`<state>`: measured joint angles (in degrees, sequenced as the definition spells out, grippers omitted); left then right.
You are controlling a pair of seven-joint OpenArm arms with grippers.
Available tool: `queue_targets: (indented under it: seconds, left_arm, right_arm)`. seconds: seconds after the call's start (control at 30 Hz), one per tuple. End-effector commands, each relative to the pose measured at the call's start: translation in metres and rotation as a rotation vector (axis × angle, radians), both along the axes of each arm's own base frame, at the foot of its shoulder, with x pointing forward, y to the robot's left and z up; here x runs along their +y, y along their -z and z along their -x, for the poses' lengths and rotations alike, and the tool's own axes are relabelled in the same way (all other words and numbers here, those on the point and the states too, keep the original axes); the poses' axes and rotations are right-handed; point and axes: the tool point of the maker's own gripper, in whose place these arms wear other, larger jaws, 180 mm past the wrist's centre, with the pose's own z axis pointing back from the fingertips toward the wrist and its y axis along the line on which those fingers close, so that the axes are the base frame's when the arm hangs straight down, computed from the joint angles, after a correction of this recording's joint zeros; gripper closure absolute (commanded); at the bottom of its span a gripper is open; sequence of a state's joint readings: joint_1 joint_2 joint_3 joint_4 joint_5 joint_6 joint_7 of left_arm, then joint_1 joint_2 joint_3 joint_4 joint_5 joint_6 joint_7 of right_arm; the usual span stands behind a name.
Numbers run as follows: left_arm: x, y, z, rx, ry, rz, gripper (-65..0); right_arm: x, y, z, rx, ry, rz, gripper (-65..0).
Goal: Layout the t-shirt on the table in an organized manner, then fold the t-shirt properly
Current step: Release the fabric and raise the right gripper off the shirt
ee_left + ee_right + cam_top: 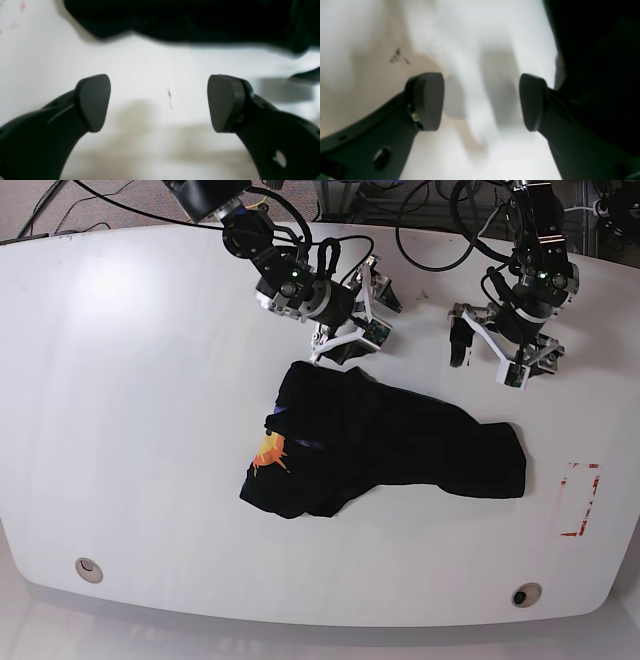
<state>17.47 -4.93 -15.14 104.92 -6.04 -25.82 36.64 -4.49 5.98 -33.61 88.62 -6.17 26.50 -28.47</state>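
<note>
No container is showing in any view; everything is lying or hovering over the bare white table (120,380).

In the base view, going left to right, a small round hole (88,568) is sitting near the table's front left corner. The t-shirt (390,450) is lying bunched and wrinkled near the middle of the table, with an orange and purple patch (270,452) showing at its left end. Above the shirt's upper left corner the right gripper (350,340) is hanging close to the cloth; whether it is touching the cloth is not clear from here. In the right wrist view its two pads are standing well apart with only white table between them, so it is open and holding nothing, and black cloth is filling the right side of that blurred view. Further right, the left gripper (490,345) is hovering clear of the shirt. In its wrist view the jaws are spread wide over bare table, gripping nothing, with the shirt's edge (190,22) lying beyond the fingertips. A second round hole (526,593) and a red rectangular outline (582,498) are sitting near the right edge.

Both wrist views are smeared, so cloth folds are hard to make out. The arms are being cut off by the base view's top edge.
</note>
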Motion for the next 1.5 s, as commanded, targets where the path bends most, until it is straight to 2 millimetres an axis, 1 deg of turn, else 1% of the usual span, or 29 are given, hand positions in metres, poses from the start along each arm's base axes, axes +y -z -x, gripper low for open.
queue_targets:
  seconds: [0.0,0.1,0.37,0.43,0.6,0.83,1.0,1.17,1.23,1.33,1.47]
  left_arm:
    - [-0.002,-0.004,0.002,-0.019,0.009,0.009,-56.0]
    - [-0.002,-0.004,0.002,-0.019,0.009,0.009,-56.0]
    - [-0.001,-0.005,0.002,-0.019,0.009,0.007,-56.0]
    - [-0.001,-0.009,0.001,-0.031,0.010,0.003,-56.0]
    - [-0.003,-0.021,-0.003,-0.064,0.017,-0.006,-56.0]
    - [-0.003,-0.030,-0.005,-0.090,0.024,-0.015,-56.0]
    - [-0.004,-0.034,-0.006,-0.101,0.026,-0.016,-56.0]
    - [-0.004,-0.037,-0.006,-0.108,0.029,-0.021,-55.7]
    - [-0.001,-0.038,-0.007,-0.110,0.034,-0.031,-55.6]
    - [0.003,-0.041,-0.008,-0.116,0.042,-0.049,-55.6]
    - [0.006,-0.045,-0.010,-0.126,0.047,-0.064,-55.6]
  right_arm:
    - [-0.003,-0.005,0.002,-0.018,-0.016,0.028,-43.6]
    - [-0.008,-0.008,0.001,-0.034,-0.017,0.034,-43.6]
    - [-0.008,-0.014,0.001,-0.043,-0.016,0.037,-43.6]
    - [-0.008,-0.017,-0.001,-0.050,-0.015,0.037,-43.6]
    - [-0.011,-0.032,-0.006,-0.095,-0.015,0.032,-43.6]
    - [-0.013,-0.056,-0.015,-0.149,-0.010,0.042,-43.6]
    - [-0.028,-0.076,-0.031,-0.195,0.051,0.039,-43.6]
    - [-0.040,-0.091,-0.046,-0.238,0.104,0.031,-43.6]
    - [-0.045,-0.092,-0.051,-0.243,0.119,0.032,-43.6]
    - [-0.048,-0.099,-0.062,-0.270,0.130,0.032,-43.6]
    - [-0.052,-0.103,-0.071,-0.284,0.144,0.036,-43.6]
